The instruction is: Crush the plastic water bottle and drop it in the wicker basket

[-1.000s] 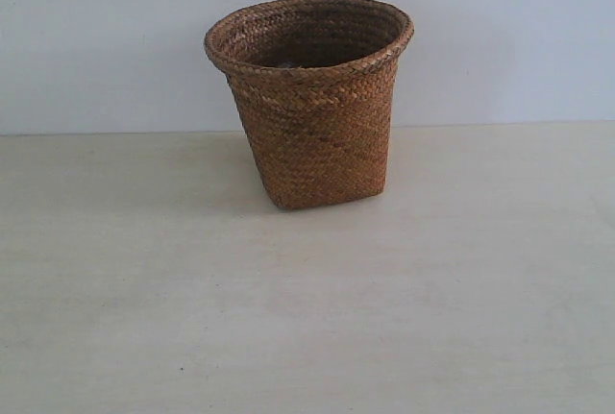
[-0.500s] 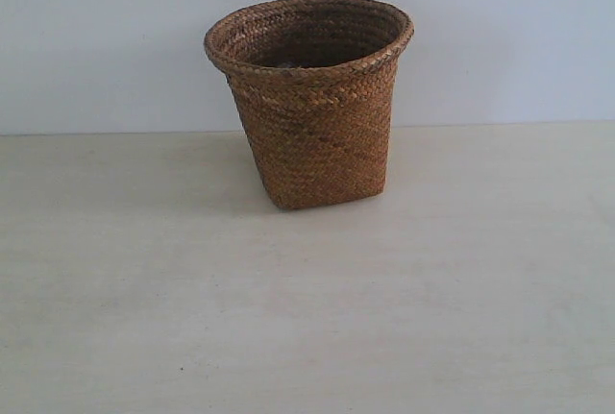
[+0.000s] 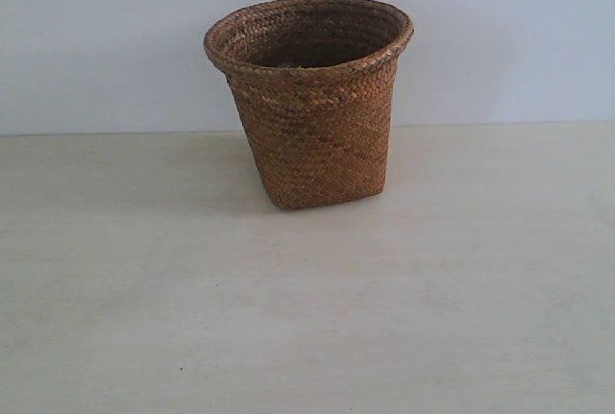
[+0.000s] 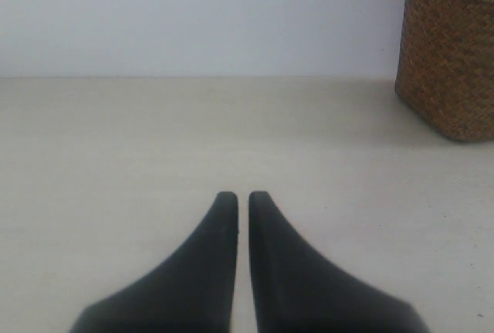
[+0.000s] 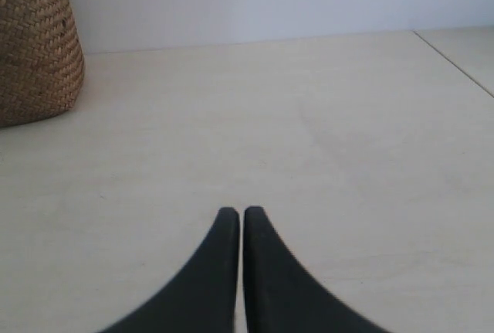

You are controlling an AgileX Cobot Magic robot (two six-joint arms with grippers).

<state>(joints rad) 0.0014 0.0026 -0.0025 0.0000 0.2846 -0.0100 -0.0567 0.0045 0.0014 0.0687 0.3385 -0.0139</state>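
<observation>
The brown wicker basket (image 3: 309, 97) stands upright on the pale table at the back centre of the exterior view. Its side also shows in the left wrist view (image 4: 449, 47) and in the right wrist view (image 5: 35, 39). The plastic water bottle is out of view in every frame; a faint dark shape lies inside the basket, too dim to name. My left gripper (image 4: 242, 196) is shut with nothing between its black fingers, well above the bare table, well short of the basket. My right gripper (image 5: 238, 212) is shut and empty too, likewise apart from the basket. Neither gripper shows in the exterior view.
A plain pale wall rises right behind the basket. A seam or table edge (image 5: 455, 59) runs diagonally at the far side of the right wrist view. The tabletop (image 3: 307, 318) is a flat whitish surface.
</observation>
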